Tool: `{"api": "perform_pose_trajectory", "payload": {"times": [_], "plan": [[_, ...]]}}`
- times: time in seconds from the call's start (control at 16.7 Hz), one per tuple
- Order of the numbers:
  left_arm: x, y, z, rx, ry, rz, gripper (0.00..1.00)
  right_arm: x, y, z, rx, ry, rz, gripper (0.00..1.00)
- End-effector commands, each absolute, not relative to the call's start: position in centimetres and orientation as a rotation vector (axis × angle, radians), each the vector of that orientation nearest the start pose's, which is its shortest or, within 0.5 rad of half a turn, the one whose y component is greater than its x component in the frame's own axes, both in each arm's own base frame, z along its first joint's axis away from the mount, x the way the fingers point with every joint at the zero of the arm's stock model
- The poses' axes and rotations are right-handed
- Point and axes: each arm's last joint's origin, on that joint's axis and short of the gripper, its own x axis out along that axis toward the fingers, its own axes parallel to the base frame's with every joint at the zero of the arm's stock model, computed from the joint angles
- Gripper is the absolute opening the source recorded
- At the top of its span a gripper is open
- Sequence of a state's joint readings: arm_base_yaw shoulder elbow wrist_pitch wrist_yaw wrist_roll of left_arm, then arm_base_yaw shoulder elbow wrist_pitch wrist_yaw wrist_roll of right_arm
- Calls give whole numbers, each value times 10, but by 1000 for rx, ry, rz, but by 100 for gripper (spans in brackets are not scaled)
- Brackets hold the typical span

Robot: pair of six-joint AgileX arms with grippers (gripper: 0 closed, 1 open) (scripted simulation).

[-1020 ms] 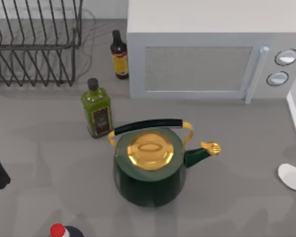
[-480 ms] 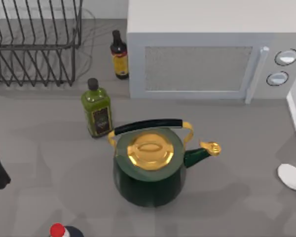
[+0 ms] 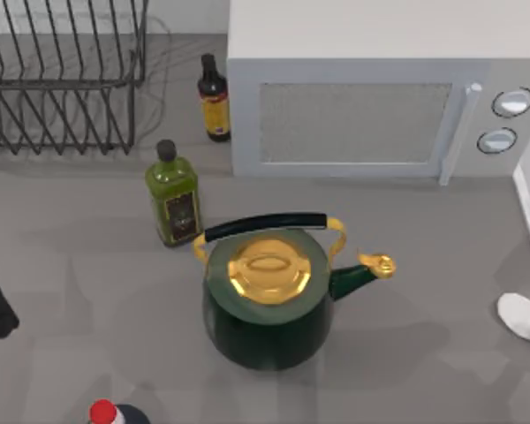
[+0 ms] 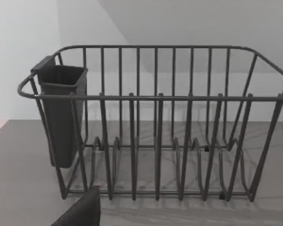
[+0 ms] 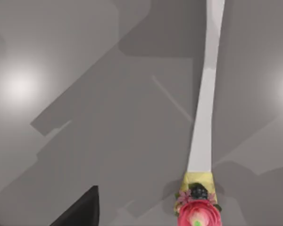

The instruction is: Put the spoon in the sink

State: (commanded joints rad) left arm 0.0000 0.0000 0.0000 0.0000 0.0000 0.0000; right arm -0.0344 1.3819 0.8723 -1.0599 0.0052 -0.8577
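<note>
Grey table (image 3: 88,265): spoon (image 3: 523,315) white oval bowl, right edge.

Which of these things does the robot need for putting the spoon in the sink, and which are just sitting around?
For the job:
- the spoon, at the table's right edge, its handle under the right wrist camera

Just lying about:
- green kettle
- olive oil bottle
- dark sauce bottle
- microwave
- wire dish rack
- red-capped bottle

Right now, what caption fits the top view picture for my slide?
Green kettle with gold lid sits mid-counter, microwave behind, white spoon at the right edge.
</note>
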Motion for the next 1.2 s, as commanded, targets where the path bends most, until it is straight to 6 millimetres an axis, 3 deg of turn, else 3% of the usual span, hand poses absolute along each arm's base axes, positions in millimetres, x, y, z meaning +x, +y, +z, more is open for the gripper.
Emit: {"api": "perform_pose_trajectory", "payload": {"times": [0.24,0.66,1.02,1.2], "plan": [[106,-1,160,0,0,0,100,222,-7,176,-641,1482,638,100],[106,-1,160,0,0,0,100,223,-8,103,-644,1474,634,100],[106,-1,160,0,0,0,100,220,-8,93,-642,1479,636,100],[106,-1,160,0,0,0,100,220,-8,93,-642,1479,636,77]]}}
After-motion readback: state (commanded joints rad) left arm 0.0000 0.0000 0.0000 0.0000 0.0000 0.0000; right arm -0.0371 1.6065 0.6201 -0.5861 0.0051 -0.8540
